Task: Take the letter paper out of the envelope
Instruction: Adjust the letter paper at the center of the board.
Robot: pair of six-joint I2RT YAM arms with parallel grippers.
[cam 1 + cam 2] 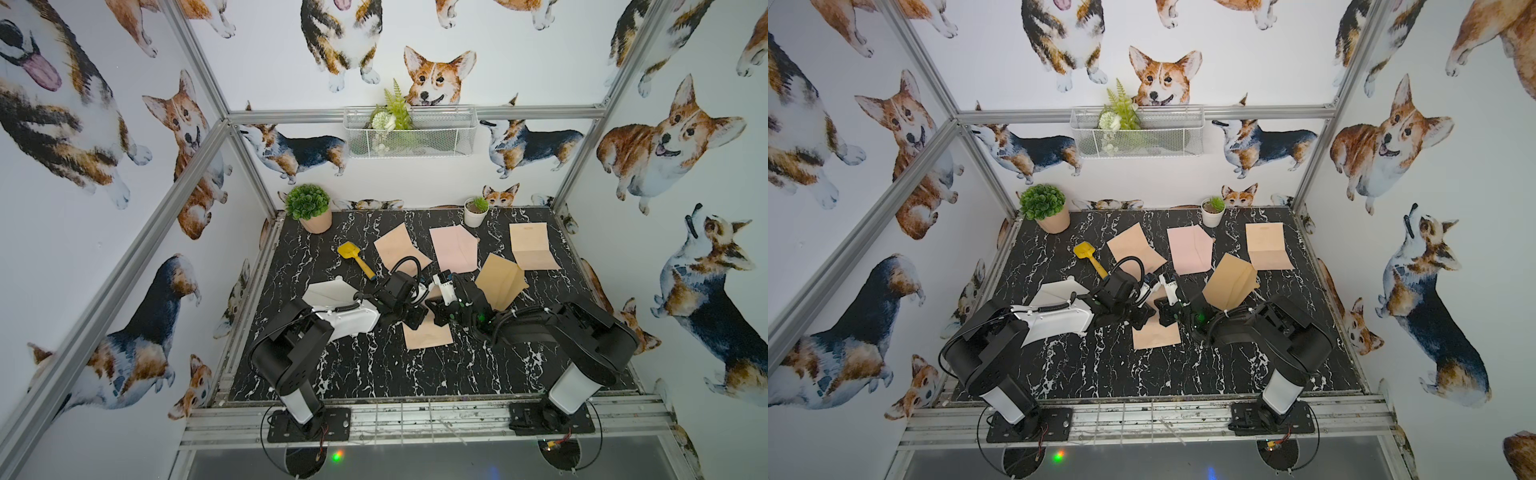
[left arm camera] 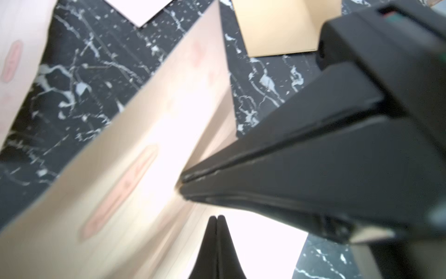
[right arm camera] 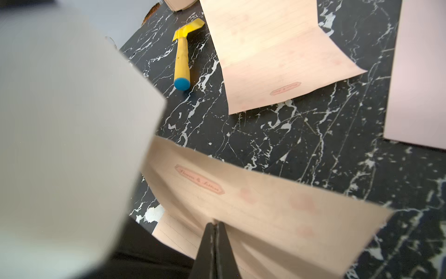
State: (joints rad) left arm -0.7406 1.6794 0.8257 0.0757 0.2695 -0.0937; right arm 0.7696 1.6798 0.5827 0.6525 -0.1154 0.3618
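Our right tool (image 3: 214, 224) is pressed together on an edge of the letter paper (image 3: 277, 212); our left tool (image 2: 216, 217) is closed just beside it, and we cannot tell whether it pinches anything. The sheet looks light, floppy and creased, so we judge an edge pinch best. It lies in the middle of the surface (image 1: 374, 374), clear of the white envelope (image 1: 326, 291) under our left arm

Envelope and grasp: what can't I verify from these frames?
- Top views: wrist housings cover the grasp point.
- Left wrist view: left fingers closed; what they pinch is lost in white glare.
- Right wrist view: pale blurred shape beside the letter paper; envelope unconfirmed.
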